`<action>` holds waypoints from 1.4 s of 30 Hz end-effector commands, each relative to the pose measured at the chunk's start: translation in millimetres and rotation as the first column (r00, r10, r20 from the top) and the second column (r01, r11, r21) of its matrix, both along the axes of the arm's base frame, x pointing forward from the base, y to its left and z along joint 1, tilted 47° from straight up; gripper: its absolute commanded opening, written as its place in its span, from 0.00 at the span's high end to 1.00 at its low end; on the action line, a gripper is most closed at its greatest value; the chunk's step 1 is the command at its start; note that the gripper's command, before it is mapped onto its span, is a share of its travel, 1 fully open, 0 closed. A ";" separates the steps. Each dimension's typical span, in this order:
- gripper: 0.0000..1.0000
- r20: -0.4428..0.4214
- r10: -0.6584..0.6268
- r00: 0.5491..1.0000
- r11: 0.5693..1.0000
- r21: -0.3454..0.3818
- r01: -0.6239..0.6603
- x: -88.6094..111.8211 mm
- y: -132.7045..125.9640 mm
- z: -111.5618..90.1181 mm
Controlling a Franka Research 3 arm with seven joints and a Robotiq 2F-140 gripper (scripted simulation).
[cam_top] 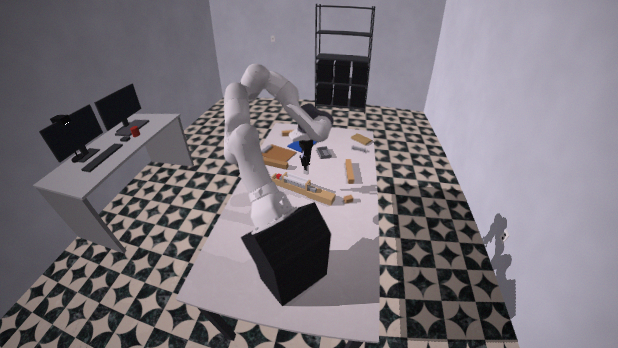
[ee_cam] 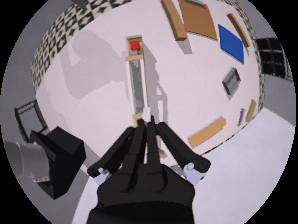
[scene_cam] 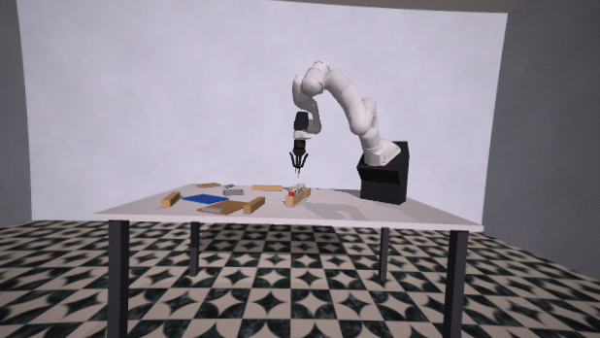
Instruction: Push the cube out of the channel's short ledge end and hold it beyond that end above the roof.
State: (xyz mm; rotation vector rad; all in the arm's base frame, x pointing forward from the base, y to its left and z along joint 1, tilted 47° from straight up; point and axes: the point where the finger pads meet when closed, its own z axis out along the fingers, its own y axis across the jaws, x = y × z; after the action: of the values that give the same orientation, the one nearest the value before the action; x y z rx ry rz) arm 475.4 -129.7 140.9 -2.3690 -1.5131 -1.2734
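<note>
The channel [cam_top: 301, 190] is a long tan trough with a clear roof, lying on the white table; it also shows in the side view [scene_cam: 297, 195] and the wrist view [ee_cam: 136, 83]. The small red cube [cam_top: 276, 176] sits at the channel's end farthest from the fingers in the wrist view [ee_cam: 135, 44], inside a tan frame; it also shows in the side view [scene_cam: 291, 192]. My gripper [cam_top: 305, 169] [scene_cam: 297, 167] hangs point-down well above the channel, over its other half. Its fingers [ee_cam: 149, 123] are closed on a thin pale piece that shows at their tips.
A blue sheet [cam_top: 296, 145], a flat tan board [cam_top: 276, 156], a wooden bar [cam_top: 349, 171], a small wooden block [cam_top: 348, 199] and a grey piece [cam_top: 323, 152] lie around the channel. The black robot base [cam_top: 287, 250] stands at the near end.
</note>
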 end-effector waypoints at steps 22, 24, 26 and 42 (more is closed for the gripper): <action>0.75 -0.076 -0.048 0.996 0.998 0.041 0.051 37.0 144.7 109.7; 0.75 -0.076 -0.048 0.996 0.998 0.041 0.051 37.0 144.7 109.7; 0.75 -0.076 -0.048 0.996 0.998 0.041 0.051 37.0 144.7 109.7; 0.75 -0.076 -0.048 0.996 0.998 0.041 0.051 37.0 144.7 109.7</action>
State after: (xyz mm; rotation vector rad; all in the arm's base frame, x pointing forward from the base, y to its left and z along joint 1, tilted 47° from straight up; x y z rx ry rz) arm 512.0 14.5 251.6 -2.4004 -1.4359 -1.2132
